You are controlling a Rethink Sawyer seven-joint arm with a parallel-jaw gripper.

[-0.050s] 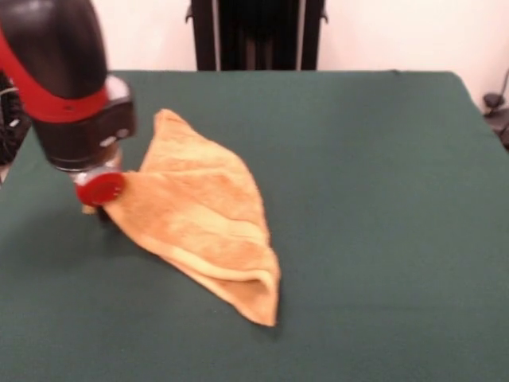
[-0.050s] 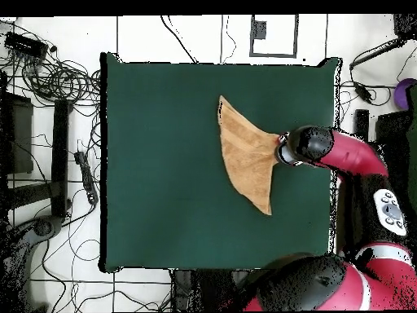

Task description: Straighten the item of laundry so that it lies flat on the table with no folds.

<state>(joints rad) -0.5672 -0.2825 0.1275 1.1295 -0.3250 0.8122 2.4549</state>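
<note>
Nearest to us in the front view is the rounded, folded corner of the golden-tan terry towel (image 1: pixel 203 227), which points toward the table's near edge. The towel is doubled over on itself into a rough triangle: we see a thick fold running along its lower edge, with two layers showing there, and a paler woven band stripe just above that fold. A second point reaches toward the far side of the table, and the third is drawn up at the gripper (image 1: pixel 97 199). From overhead the towel (image 2: pixel 244 155) reads as a narrow triangle lying right of the centre of the dark green table (image 2: pixel 163 163), with one corner under the arm's end (image 2: pixel 289 151). We cannot tell whether the gripper's fingers are closed on the cloth; a red disc hides them. We can read no labels or writing.
</note>
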